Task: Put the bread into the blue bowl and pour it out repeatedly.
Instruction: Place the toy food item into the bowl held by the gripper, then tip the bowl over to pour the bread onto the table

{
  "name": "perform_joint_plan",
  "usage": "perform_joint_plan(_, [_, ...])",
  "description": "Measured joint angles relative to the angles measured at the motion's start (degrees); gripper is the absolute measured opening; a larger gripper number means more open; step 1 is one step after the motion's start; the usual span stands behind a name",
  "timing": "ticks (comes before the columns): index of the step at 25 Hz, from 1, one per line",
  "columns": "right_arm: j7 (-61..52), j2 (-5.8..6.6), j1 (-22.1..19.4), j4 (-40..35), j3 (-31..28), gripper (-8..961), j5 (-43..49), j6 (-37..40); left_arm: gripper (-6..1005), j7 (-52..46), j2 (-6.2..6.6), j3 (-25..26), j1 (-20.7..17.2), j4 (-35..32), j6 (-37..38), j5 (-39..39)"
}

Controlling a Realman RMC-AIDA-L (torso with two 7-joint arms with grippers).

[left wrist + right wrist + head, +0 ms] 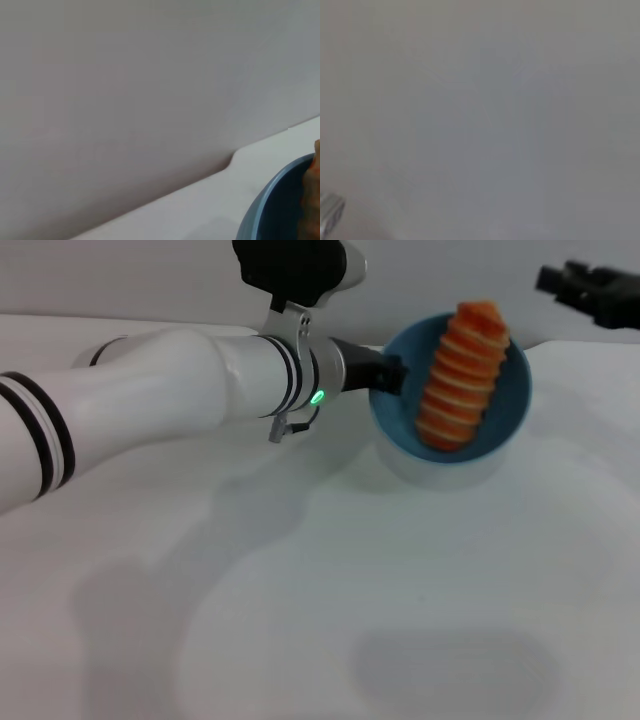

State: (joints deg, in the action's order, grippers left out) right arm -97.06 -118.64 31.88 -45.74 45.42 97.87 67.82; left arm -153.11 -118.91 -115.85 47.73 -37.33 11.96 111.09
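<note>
Left gripper [388, 375] clamps the blue bowl [505, 400] by its rim near the table's far edge, tilting it so the bread [462, 375] can slide out.

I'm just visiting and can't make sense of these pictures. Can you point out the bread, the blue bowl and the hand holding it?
bread [462, 375], head view, middle of its striped top.
blue bowl [512, 400], head view, bare inner wall beside the bread.
left gripper [388, 375], head view, black fingers at the bowl's rim.
</note>
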Motion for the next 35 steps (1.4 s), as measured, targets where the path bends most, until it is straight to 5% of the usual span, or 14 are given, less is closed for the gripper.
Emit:
perform_joint_plan(7, [16.1, 0.06, -9.2, -2.2, -1.6, 467, -13.6, 0.4, -2, 0.0, 0.0, -5.5, -1.0, 0.9, -10.9, 0.0])
perform_joint_plan(14, [32.0, -0.1, -16.1, 7.1, -2.2, 467, -23.9, 1.4, -2, -0.2, -0.15, -12.6, 1.6, 1.6, -20.4, 0.0])
perform_joint_plan(19, [36.2, -0.03, -18.4, 12.6, -3.4, 467, -28.8, 4.1, -2, -0.1, -0.18, -16.2, 6.6, 3.1, -22.0, 0.1])
perform_joint_plan(27, [36.9, -0.07, -19.2, 16.9, -7.4, 467, -29.2, 10.2, -2, 4.3, -0.18, -15.2, 10.7, 4.1, -23.1, 1.4])
perform_joint_plan(35, [36.7, 0.09, -21.7, 18.5, -18.4, 468, -30.6, 17.2, -2, 4.6, -0.17, -14.1, 11.6, 6.3, -23.3, 0.9])
